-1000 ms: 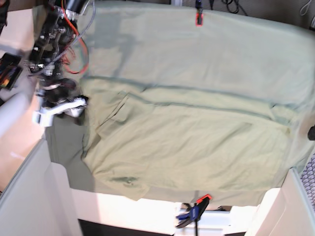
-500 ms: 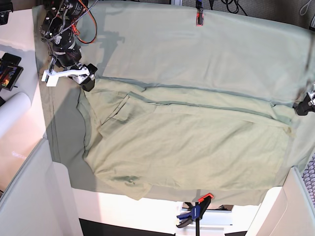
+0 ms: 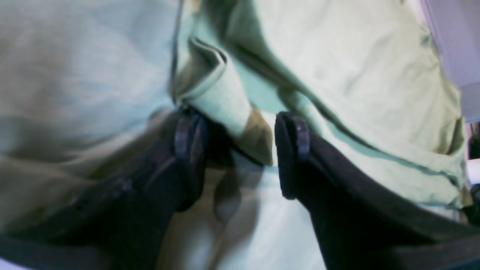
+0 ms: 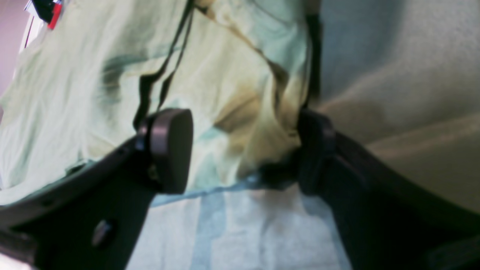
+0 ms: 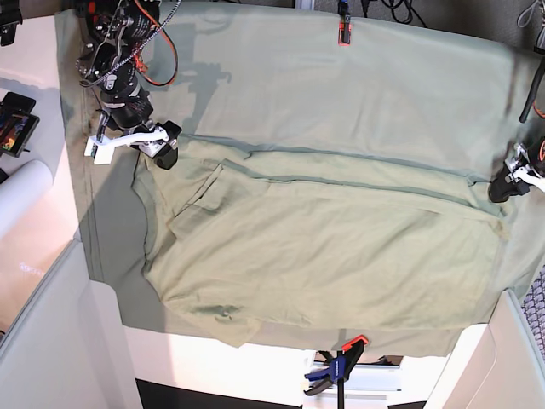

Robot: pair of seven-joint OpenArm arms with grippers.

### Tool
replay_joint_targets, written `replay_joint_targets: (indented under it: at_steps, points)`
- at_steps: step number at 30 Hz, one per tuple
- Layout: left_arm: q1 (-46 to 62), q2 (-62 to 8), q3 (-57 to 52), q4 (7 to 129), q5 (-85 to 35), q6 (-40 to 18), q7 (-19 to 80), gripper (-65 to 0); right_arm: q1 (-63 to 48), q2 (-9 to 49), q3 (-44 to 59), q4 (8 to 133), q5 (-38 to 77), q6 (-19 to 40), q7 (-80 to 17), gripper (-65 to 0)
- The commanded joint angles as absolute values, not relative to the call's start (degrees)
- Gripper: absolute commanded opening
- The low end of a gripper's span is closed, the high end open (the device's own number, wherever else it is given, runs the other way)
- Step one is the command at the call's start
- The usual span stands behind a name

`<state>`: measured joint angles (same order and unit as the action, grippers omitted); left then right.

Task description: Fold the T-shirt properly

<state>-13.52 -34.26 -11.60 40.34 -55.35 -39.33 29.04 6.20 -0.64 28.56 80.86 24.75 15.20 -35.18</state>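
— How will the T-shirt (image 5: 324, 247) handle?

— Soft, light and limp, I'd judge. It lies spread across the cloth-covered counter (image 5: 358, 77), partly folded along a lengthwise crease, collar end toward the left side. It will sag and drag between holds, so two corners have to move together.

— Where to take it?

— At the layered corners of the far folded edge, where the hems give some body. The right claw (image 4: 243, 150) straddles a bunched corner, jaws spread, one pad (image 4: 170, 150) clear of the fabric. The left claw (image 3: 240, 157) is spread too, a rolled hem just ahead of its pads.

— Neither is pinching?

— Not as far as I can see. A shallow bite would likely catch only the top layer, or the cloth underneath.

— And the clamps (image 5: 336, 368)?

— They pin the cloth to the counter.
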Motion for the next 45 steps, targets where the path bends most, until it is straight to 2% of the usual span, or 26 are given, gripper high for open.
replay_joint_targets:
  at_steps: [1, 6, 7, 8, 9, 12, 13, 15, 21, 28, 37, 45]
  points:
    - [-14.6, -34.9, -11.7, 41.1, -54.5, -40.0, 29.2, -32.7, 7.1, -0.2, 28.5, 81.6, 25.0, 15.7, -34.1, -23.9]
    - [-14.6, -34.0, -11.6, 41.1, -54.1, -38.3, 28.6, -32.8, 7.1, -0.2, 28.5, 80.6, 24.2, 15.6, -33.7, -24.1]
    - [-14.6, -34.0, -11.6, 41.1, -54.1, -38.3, 28.3, -33.9, 7.1, -0.2, 28.5, 80.2, 24.2, 15.6, -32.9, -24.7]
    - [-14.6, -34.0, -11.6, 41.1, -53.6, -38.3, 28.0, -37.3, 7.1, -0.2, 28.5, 80.0, 24.0, 15.7, -32.2, -28.1]
    - [-14.6, -34.0, -11.6, 41.1, -52.5, -38.3, 27.7, -42.8, 7.1, -0.3, 28.5, 79.9, 23.3, 15.7, -31.5, -34.6]
    - [-14.6, -34.0, -11.6, 41.1, -49.8, -38.3, 27.2, -61.9, 7.1, -1.1, 28.4, 79.9, 20.2, 15.8, -29.7, -64.3]
    - [-14.6, -34.0, -11.6, 41.1, -49.7, -38.4, 27.2, -65.0, 7.1, -1.1, 28.4, 79.9, 19.9, 15.8, -29.8, -65.0]
    - [-14.6, -34.2, -11.7, 41.1, -49.7, -40.0, 28.1, -65.0, 7.1, -1.1, 28.4, 79.9, 19.9, 15.8, -30.6, -65.0]
    - [-13.1, -38.2, -11.7, 42.3, -53.1, -40.0, 33.1, -65.0, 4.7, -0.8, 28.4, 85.4, 21.8, 15.8, -37.1, -65.0]
    - [-5.8, -44.3, -13.1, 52.7, -57.2, -40.0, 36.6, -65.0, -4.2, -0.6, 28.4, 96.7, 24.7, 15.9, -39.8, -65.0]
    - [8.8, -48.2, -14.5, 65.1, -62.4, -40.0, 40.5, -65.0, -16.9, 2.2, 28.4, 105.6, 27.2, 16.8, -41.0, -65.0]
    - [23.6, -47.5, -26.7, 73.8, -64.5, -40.0, 41.0, -65.0, -26.8, 6.2, 29.7, 112.4, 27.2, 16.8, -41.0, -65.0]
